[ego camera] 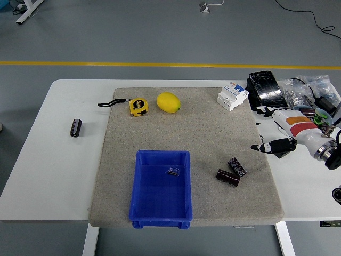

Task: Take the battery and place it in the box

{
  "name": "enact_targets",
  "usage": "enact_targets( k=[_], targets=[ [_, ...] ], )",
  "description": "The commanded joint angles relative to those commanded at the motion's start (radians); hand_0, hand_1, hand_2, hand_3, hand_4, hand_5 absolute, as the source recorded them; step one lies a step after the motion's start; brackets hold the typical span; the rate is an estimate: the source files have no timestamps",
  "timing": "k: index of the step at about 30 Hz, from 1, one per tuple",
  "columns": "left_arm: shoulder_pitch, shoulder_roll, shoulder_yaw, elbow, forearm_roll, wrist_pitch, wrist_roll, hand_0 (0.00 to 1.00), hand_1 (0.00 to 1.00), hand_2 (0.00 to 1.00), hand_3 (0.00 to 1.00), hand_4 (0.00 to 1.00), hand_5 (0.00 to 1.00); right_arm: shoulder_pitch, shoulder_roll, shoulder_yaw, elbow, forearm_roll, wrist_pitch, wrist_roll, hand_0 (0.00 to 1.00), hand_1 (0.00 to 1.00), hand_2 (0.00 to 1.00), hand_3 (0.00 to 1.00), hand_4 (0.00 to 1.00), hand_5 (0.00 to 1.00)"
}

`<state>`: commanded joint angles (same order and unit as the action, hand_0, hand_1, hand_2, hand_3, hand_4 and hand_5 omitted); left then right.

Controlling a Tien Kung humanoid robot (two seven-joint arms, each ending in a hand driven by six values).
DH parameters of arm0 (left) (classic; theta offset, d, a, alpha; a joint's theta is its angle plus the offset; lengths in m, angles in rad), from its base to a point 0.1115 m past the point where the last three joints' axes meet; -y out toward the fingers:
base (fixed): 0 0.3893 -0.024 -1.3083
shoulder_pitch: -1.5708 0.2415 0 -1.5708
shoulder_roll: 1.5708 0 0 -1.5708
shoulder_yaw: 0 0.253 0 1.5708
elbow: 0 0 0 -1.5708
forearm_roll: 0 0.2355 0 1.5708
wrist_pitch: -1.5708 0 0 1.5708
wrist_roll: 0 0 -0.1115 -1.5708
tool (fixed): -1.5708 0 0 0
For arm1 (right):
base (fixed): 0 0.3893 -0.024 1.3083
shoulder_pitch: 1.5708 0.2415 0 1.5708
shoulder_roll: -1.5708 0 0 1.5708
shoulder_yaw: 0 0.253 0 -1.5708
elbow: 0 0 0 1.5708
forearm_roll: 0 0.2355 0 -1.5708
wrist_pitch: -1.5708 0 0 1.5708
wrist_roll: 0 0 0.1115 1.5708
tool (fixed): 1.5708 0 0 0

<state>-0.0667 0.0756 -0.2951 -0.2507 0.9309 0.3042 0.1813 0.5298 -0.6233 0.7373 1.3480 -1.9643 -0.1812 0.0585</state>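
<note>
Two black cylindrical batteries lie on the grey mat (202, 128), one (237, 166) just above and right of the other (227, 177), both to the right of the blue box (143, 186). A small dark battery (173, 171) lies inside the box near its far wall. Another black battery (76, 127) lies on the bare table at the far left. My right hand (273, 144) hovers at the mat's right edge, above and right of the two batteries, with its fingers spread and holding nothing. My left arm is out of view.
A yellow tape measure (138, 106), a lemon (168, 102) and a white circuit breaker (232, 96) sit along the mat's far edge. A black packet (265, 89) and a clear bag of parts (309, 92) crowd the table's right side.
</note>
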Motion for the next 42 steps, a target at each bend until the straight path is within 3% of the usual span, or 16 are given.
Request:
enact_targets(
  k=[9,26,33,42],
  targets=[
    [0.002,0.003,-0.004,0.0,0.005,-0.004,0.005,0.68,0.635,0.693,0.632,0.628,0.72,0.076,-0.03,-0.164,-0.003,-0.305,0.042,0.014,0.579,0.698,0.813,0.886,0.998,0.23],
    [-0.003,0.008,-0.012,0.0,0.025,-0.008,0.018,0.68,0.635,0.692,0.633,0.628,0.719,0.179,-0.006,-0.335,-0.025,-0.305,0.07,0.021,0.508,0.661,0.793,0.84,0.998,0.197],
    [-0.003,0.01,-0.02,-0.002,0.04,-0.014,0.025,0.68,0.635,0.692,0.633,0.628,0.719,0.22,0.032,-0.407,-0.092,-0.305,0.063,0.014,0.477,0.643,0.785,0.832,0.998,0.193],
    [-0.002,0.01,-0.024,-0.003,0.047,-0.016,0.028,0.681,0.634,0.692,0.633,0.627,0.717,0.232,0.054,-0.429,-0.117,-0.305,0.07,0.013,0.474,0.64,0.772,0.827,0.998,0.192]
  ],
)
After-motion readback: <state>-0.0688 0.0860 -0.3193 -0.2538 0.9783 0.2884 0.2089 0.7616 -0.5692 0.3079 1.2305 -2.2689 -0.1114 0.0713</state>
